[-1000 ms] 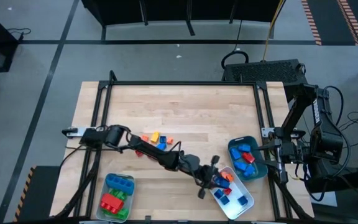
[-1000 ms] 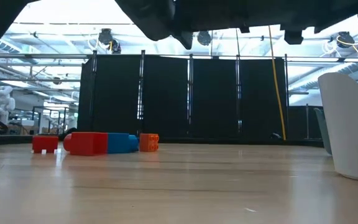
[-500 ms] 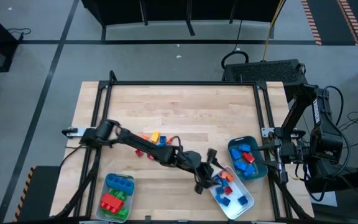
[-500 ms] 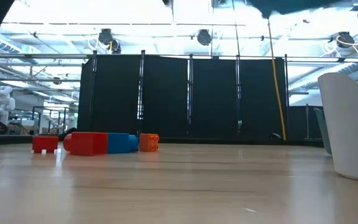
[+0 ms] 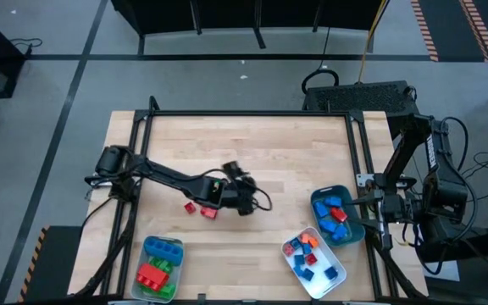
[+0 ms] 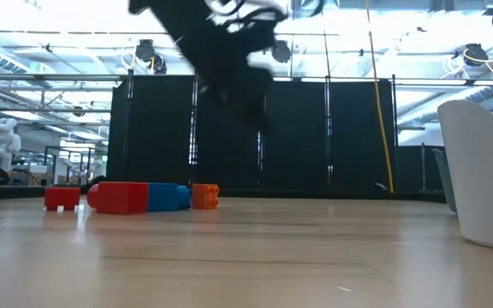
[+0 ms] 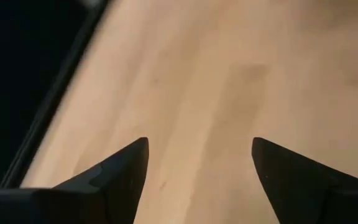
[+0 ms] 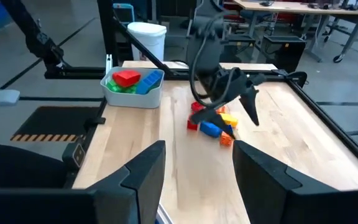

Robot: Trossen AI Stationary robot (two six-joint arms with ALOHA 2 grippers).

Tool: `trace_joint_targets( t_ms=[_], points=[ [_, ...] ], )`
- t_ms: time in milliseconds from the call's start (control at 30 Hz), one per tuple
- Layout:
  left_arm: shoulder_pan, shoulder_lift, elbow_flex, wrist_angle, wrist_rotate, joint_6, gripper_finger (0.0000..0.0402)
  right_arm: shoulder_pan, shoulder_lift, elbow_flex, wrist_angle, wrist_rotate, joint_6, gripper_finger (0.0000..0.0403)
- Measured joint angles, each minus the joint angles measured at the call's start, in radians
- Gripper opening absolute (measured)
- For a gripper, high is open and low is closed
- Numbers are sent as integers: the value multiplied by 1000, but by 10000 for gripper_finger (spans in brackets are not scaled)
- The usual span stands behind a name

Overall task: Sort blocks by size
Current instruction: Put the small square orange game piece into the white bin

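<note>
Near the middle of the wooden surface (image 5: 252, 144), slightly to the left, lay the loose blocks (image 5: 202, 208): from above only two small red ones showed, the rest of the cluster hidden beneath the left arm. The low view showed them as a row of a small red block (image 6: 62, 198), a longer red block (image 6: 118, 196), a blue block (image 6: 169, 196) and an orange block (image 6: 204, 195), all resting on the wood. More blocks sat sorted in trays along the near edge: green, red and blue ones in the light grey tray (image 5: 158, 268) at near left, small blue, red and orange ones in the white tray (image 5: 315, 263) at near right, and blue and red ones in the blue tray (image 5: 336, 215) just to its right.

The left gripper (image 5: 242, 188) hovered to the right of the loose cluster, its fingers (image 7: 114, 176) spread wide apart with nothing between them and only bare wood beneath. The right gripper (image 5: 361, 202) waited at the right edge beside the blue tray, its fingers (image 8: 133, 178) likewise parted and empty
</note>
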State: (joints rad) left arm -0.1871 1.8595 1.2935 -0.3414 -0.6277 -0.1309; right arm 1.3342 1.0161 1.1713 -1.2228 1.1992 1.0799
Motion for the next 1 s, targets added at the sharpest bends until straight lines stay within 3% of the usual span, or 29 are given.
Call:
trace_joint_targets(
  t_ms=[133,367,700,900,1000],
  points=[
    [-9,-20,-132,31,-160,-215,287,0,0,0,0,4,-27,171],
    [-40,-18,-283,51,-216,-451,287,0,0,0,0,5,-29,171],
    [-62,-17,-351,210,-153,-494,287,0,0,0,0,5,-33,171],
    [-64,4,-353,218,-128,-519,287,0,0,0,0,5,-21,171],
    [-57,38,-354,250,-70,-519,281,0,0,0,0,5,-19,171]
  ],
)
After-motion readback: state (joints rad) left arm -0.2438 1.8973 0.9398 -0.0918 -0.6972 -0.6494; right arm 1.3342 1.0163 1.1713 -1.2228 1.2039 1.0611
